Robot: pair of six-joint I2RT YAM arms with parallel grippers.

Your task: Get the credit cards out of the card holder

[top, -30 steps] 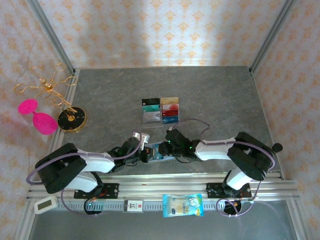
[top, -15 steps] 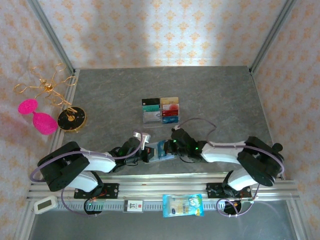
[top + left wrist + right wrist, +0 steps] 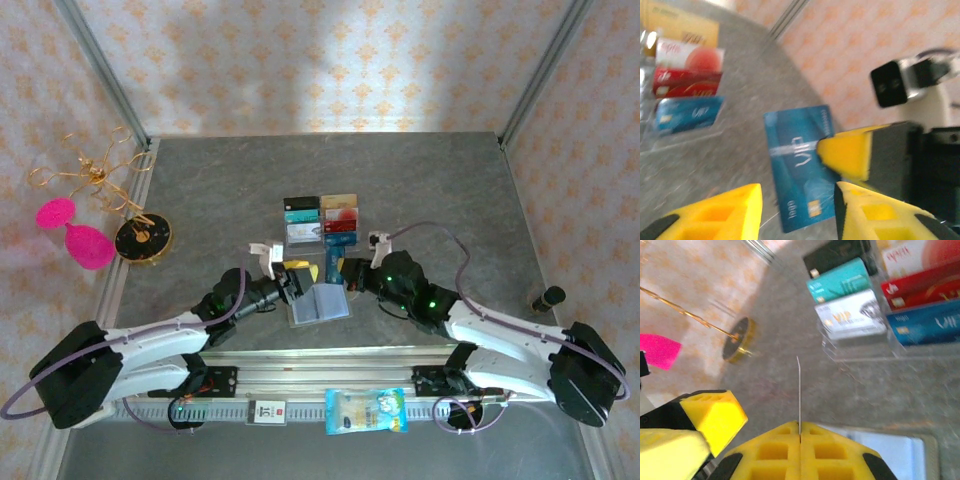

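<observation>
Right gripper (image 3: 799, 426) clamped edge-on on a blue card (image 3: 790, 170), at 12 o'clock of the open card holder (image 3: 320, 306). Left gripper (image 3: 293, 277) partly open, empty. Other credit cards (image 3: 322, 222) sat in tray (image 3: 850, 351). Pockets possibly emptied, though the view was unclear.

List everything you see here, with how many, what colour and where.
tray: one, clear, table centre
cards: about seven, mixed colours, in tray
blue card: one, blue, in right gripper
holder: one, blue-grey inside, open, near front edge
stand: one, gold wire, black base, left edge
pink pieces: two, pink, beside stand
packet: one, blue, front rail
white box: one, white, front rail
white device: one, white, front left corner
table: one, grey
left gripper: one, yellow fingers, open, beside holder
right gripper: one, yellow fingers, shut on blue card
</observation>
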